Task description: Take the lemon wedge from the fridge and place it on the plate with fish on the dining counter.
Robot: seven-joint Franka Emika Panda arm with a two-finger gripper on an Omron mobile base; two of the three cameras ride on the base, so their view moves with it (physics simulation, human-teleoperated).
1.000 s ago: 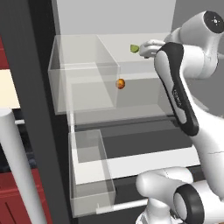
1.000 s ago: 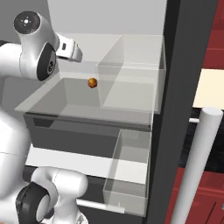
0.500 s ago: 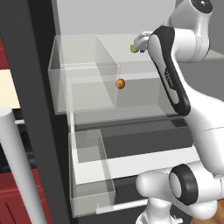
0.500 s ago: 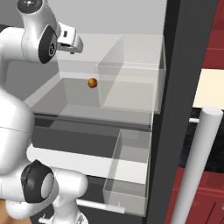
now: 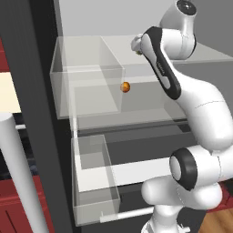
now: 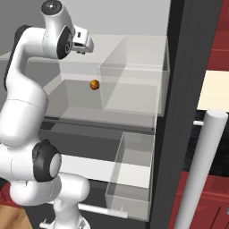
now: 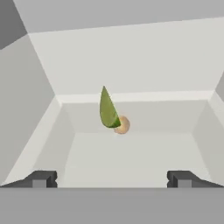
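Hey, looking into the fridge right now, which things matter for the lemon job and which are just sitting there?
For the job:
- lemon wedge, on the white shelf
- fridge, standing open
- hand, open, aimed at the wedge

Just sitting there:
- orange-brown ball
- clear door bins

Open white shelf space ahead of the wide-spread fingers (image 7: 41, 179), lemon wedge (image 7: 107, 110) and orange-brown ball (image 7: 123, 125) mid-path.

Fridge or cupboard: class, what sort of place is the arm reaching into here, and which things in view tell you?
Most likely an open fridge in a kitchen: a white interior with clear bins, a lemon wedge on a shelf, and a long silver door handle.
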